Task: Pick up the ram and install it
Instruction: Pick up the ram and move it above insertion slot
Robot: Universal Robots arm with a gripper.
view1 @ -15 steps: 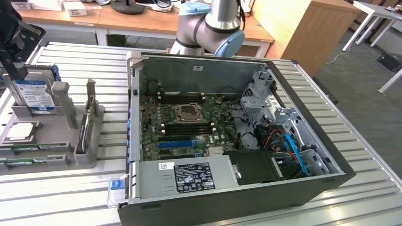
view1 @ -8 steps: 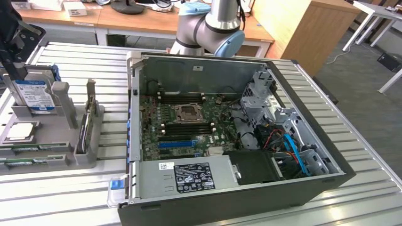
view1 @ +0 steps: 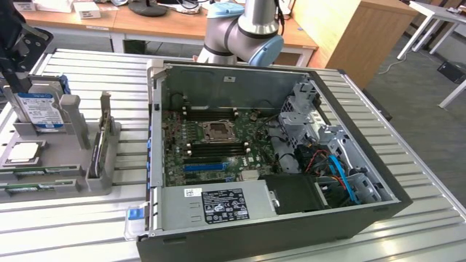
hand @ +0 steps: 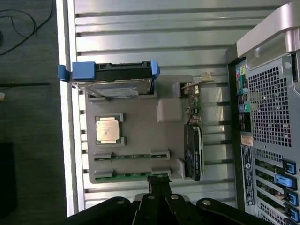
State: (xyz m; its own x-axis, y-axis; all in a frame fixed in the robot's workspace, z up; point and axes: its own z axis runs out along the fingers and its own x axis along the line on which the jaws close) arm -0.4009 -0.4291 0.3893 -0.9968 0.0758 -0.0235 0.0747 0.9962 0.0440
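Right, your gripper point(hand: 158, 182) has fingers pinched closed above the tray point(hand: 140, 136) — ram point(view1: 29, 188) lies lower left, exterior view.

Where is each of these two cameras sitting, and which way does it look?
Exterior view: off the arm, raised, looking down into the open computer case; an arm joint shows behind it.
Wrist view: on the wrist, looking down at the gray parts tray; the gripper shows.
Shared: the tray, its hard drive, the case.
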